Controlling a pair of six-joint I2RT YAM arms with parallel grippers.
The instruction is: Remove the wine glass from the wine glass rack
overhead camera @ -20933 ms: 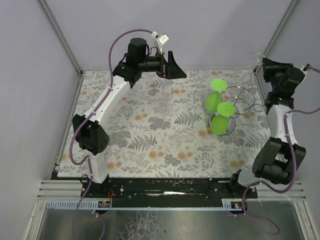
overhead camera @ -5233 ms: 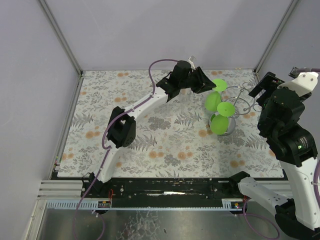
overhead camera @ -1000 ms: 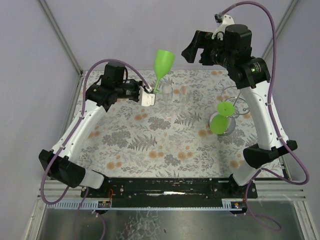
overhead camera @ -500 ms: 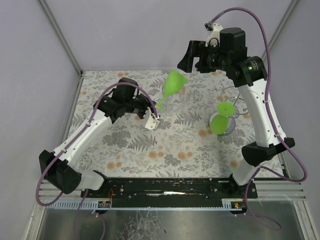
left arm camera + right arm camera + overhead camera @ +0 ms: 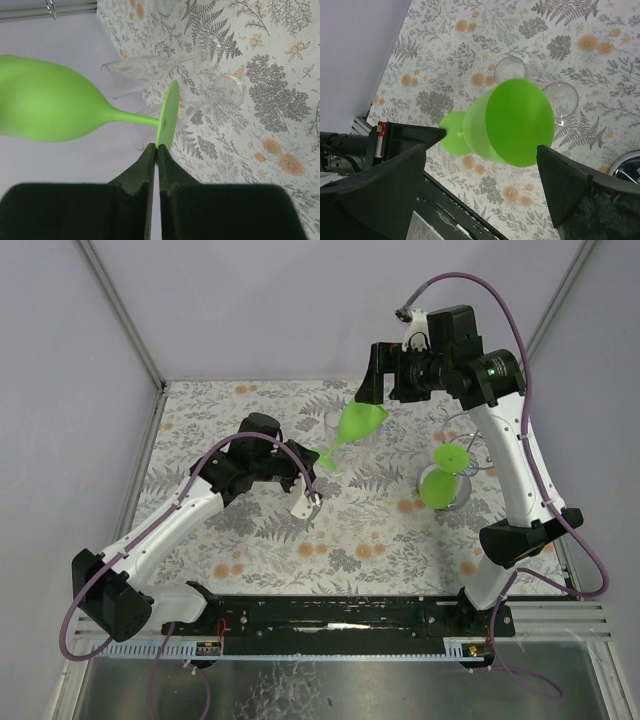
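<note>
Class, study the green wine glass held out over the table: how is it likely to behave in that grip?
The green wine glass is pinched only at its foot's rim by the shut left gripper, so it may pivot or slip. Its bowl sticks out sideways, far from the grip, probably levering it downward. It looks smooth and stiff, likely slippery.

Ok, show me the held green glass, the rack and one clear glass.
held green glass (image 5: pixel 47 102): left wrist view, on its bowl.
rack (image 5: pixel 473 447): top view, on a wire loop beside the right arm.
clear glass (image 5: pixel 561 98): right wrist view, on its bowl, seen from above.
</note>
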